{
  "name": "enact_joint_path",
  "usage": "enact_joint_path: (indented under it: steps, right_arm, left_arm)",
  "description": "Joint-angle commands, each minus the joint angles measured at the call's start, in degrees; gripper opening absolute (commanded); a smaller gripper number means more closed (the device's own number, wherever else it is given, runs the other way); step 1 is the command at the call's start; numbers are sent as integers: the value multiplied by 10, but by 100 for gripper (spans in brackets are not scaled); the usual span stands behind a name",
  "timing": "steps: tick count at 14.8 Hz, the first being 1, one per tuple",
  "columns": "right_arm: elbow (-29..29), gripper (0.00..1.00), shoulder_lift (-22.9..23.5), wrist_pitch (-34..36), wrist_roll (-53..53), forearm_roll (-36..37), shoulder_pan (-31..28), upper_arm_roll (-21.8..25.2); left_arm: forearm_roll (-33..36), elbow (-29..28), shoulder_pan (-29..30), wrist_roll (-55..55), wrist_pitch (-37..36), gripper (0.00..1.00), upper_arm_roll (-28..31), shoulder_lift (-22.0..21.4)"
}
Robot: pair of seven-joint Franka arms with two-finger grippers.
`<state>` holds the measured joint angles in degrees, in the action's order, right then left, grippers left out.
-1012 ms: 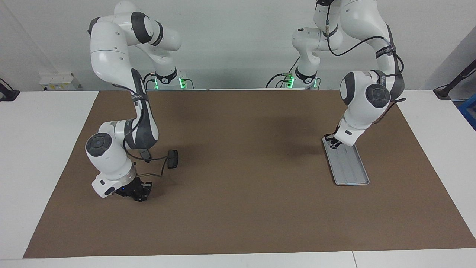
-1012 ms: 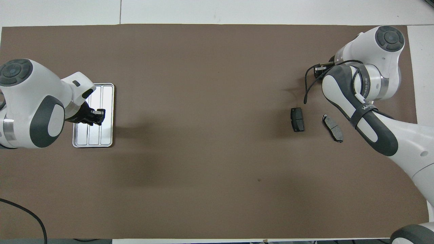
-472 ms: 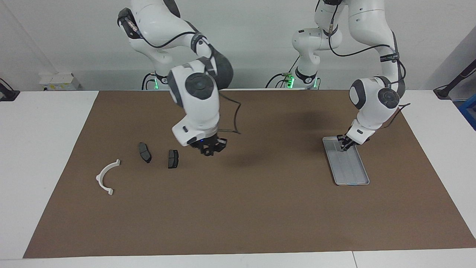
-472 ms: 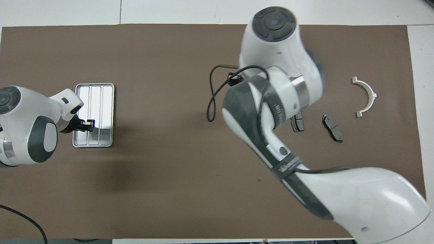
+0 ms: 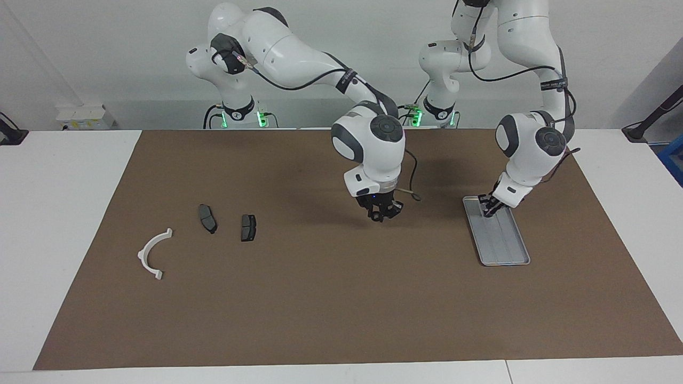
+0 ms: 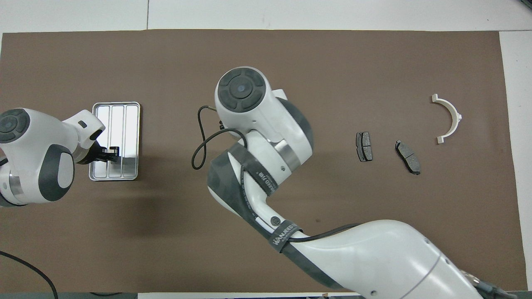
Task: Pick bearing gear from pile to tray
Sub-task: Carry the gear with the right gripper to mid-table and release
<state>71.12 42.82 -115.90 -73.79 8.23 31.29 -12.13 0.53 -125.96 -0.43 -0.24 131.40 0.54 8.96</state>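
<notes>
Right gripper up over mid-mat; left gripper low at the tray.
Brown mat [image 5: 341, 298] covered the table. Right arm [image 5: 368, 144] reached over the mat's middle, and left arm [image 5: 531, 144] bent down at its own end. Tray [image 5: 507, 250] lay flat toward the left arm's end. The pile sat toward the right arm's end: white bracket [image 5: 151, 253] farthest from the robots, then two brake pads [image 5: 207, 218] and [image 5: 248, 227] side by side, apart. Right gripper [image 5: 383, 212] hung over bare mat between pile and tray; fingers partly open, could not tell whether it carried the gear. Left gripper [image 5: 490, 207] was over the tray's end nearest the robots, fingers a little apart, most likely closed on something small.
</notes>
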Motion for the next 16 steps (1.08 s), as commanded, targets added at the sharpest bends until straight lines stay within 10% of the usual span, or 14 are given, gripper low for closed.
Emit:
enact_joint_path:
  steps: [1,4,11,13,16]
  right_arm:
    - [-2,0,12,-15,-8,13,-6,0]
    - [18,0,20,-61,-11,27,-7,2]
    - [46,0,16,-95,-13,36,-12,2]
    - [40,99,16,-78,-12,35,-12,3]
    - [11,100,6,-8,-6,34,-37,3]
  left_arm:
    - [-7,-42,-4,-6,33,7,2,-26]
    - [-10,-33,-3,-6,27,96,2,-25]
    - [-47,42,-23,-27,-27,100,-1,-14]
    - [-46,44,-33,-51,-21,100,-1,-12]
    - [-47,59,-54,-71,-23,100,-1,-6]
